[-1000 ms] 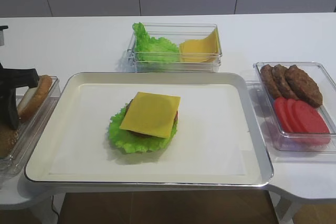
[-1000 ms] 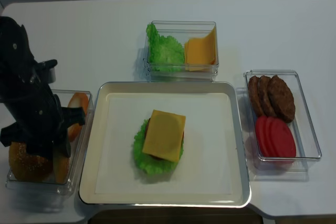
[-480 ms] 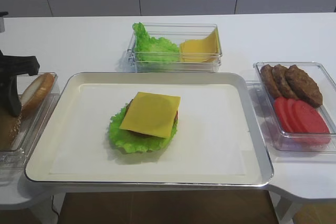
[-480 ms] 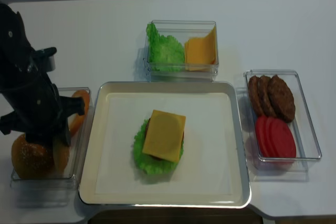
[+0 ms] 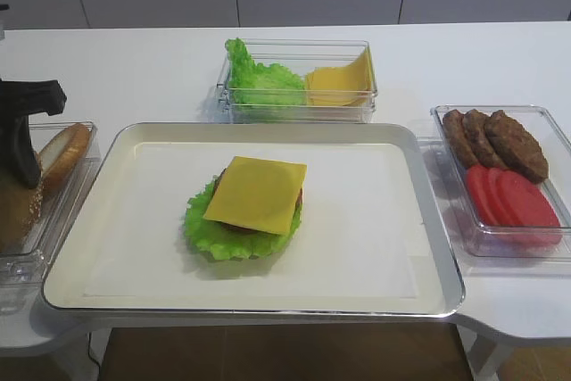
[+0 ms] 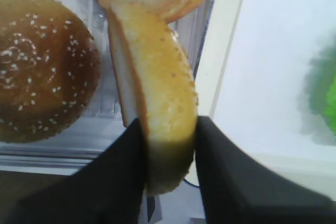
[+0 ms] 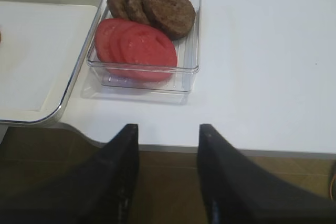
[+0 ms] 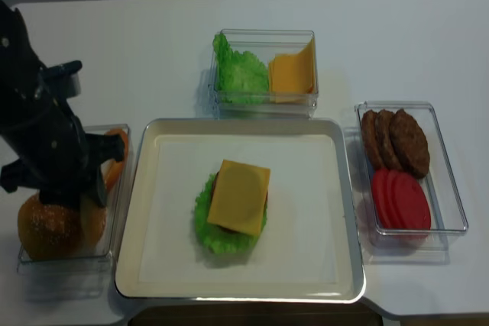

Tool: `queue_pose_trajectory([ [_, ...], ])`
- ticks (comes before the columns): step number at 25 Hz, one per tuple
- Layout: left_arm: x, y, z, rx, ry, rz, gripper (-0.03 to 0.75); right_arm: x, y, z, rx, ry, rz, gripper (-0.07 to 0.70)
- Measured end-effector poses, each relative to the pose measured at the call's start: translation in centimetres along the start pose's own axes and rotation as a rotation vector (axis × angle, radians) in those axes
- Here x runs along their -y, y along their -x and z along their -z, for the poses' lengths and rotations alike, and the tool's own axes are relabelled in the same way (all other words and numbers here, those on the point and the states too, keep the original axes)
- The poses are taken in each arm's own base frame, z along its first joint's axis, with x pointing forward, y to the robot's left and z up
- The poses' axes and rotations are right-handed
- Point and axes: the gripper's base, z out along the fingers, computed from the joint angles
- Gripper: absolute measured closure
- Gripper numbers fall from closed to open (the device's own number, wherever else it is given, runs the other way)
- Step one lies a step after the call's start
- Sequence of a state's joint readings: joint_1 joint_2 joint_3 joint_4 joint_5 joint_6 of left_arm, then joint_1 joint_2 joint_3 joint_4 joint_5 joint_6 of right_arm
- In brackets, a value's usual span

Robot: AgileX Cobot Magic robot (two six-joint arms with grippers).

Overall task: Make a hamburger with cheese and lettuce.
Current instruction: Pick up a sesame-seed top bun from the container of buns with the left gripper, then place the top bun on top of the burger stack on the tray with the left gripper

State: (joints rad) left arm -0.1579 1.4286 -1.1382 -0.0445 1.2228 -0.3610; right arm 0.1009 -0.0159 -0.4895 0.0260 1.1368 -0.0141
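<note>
A white tray (image 5: 375, 220) sits mid-table. Far behind it a clear box (image 5: 299, 78) holds a heap of green leaves (image 5: 259, 82) on the left and a pile of yellow slices (image 5: 339, 85) on the right. To the right, another clear box (image 5: 553, 247) holds brown patties (image 5: 495, 138) at the far end and red tomato slices (image 5: 513, 198) nearer. On the left, a clear bin (image 8: 65, 261) contains a sesame bun top (image 8: 47, 227) and pale bun halves (image 5: 62, 156).

The counter (image 5: 134, 69) was smooth, matt white. The tray (image 5: 268, 305) had a shiny metal rim and a matt cream bed. The bins (image 5: 357, 104) were clear glossy plastic. The cheese (image 5: 257, 194) looked smooth and slightly waxy; the lettuce (image 5: 214, 236) was ruffled. The bun half (image 6: 163, 129) had a glossy seeded crust. The left end effector (image 6: 168, 182) was matt black.
</note>
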Motion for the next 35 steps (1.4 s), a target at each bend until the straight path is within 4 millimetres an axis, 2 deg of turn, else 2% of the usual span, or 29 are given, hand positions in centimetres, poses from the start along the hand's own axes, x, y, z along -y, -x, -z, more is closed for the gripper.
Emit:
queue_pose_trajectory([
  [15,0.1,-2.3,3.9,0.095,-0.124,-0.027,0.507,0.0,0.0,0.0,0.000,0.000,0.001,0.332],
  [28,1.5,-3.0,4.4,0.064,-0.293,-0.113,0.509,0.0,0.0,0.0,0.000,0.000,0.004,0.332],
  [35,2.9,-3.4,5.0,0.041,-0.464,-0.179,0.509,0.0,0.0,0.0,0.000,0.000,0.004,0.332],
])
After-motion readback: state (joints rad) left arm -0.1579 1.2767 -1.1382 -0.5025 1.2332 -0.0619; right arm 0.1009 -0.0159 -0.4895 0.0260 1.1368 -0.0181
